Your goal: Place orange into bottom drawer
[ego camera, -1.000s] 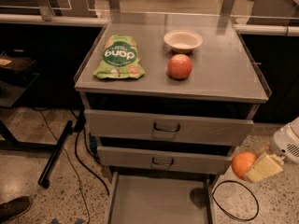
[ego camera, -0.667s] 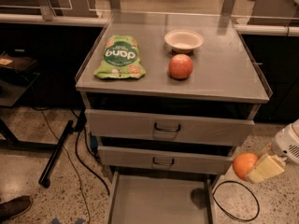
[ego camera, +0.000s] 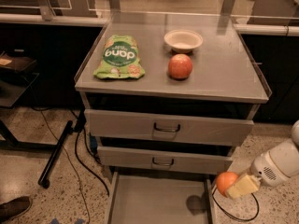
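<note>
"Orange-bright, where is the orange (ego camera: pixel 225 181) held?"
"Clamped in the gripper (ego camera: pixel 233 186), jaws closed on it, just right of the open bottom drawer (ego camera: pixel 149 199). Released here, it would likely be dropped outside the rim."

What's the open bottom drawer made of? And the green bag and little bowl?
The bottom drawer looks like dull grey metal, flat and smooth like the cabinet. The green bag seems thin plastic: puffy, printed. The bowl is pale and matte, maybe paper or plastic. The gripper, right of the drawer, holds the orange.
</note>
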You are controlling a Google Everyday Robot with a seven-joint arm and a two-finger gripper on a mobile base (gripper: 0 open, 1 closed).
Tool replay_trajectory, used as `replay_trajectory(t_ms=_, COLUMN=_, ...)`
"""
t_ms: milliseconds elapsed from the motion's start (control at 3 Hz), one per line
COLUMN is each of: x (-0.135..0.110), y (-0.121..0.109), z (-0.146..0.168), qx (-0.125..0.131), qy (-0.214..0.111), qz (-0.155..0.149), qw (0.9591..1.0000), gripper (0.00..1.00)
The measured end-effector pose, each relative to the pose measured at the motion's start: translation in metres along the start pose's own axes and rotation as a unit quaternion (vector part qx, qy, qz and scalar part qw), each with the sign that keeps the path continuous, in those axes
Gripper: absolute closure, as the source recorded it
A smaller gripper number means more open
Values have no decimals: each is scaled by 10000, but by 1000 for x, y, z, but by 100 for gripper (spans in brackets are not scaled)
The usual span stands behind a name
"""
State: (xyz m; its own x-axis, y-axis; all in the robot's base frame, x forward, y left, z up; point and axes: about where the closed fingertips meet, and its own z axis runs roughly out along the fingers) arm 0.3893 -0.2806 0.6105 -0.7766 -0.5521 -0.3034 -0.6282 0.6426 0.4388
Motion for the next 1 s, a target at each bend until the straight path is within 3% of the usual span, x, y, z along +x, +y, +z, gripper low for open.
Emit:
replay_trajectory(t_ms=333, x=12, y=-22, z=37, qx=-19, qy=-34, qz=512, qw=9987, gripper=100)
replay_trajectory(t_ms=1000, x=16, y=-27, z=54, qx=-88, qy=-18, qz=709, qw=9974, gripper=100)
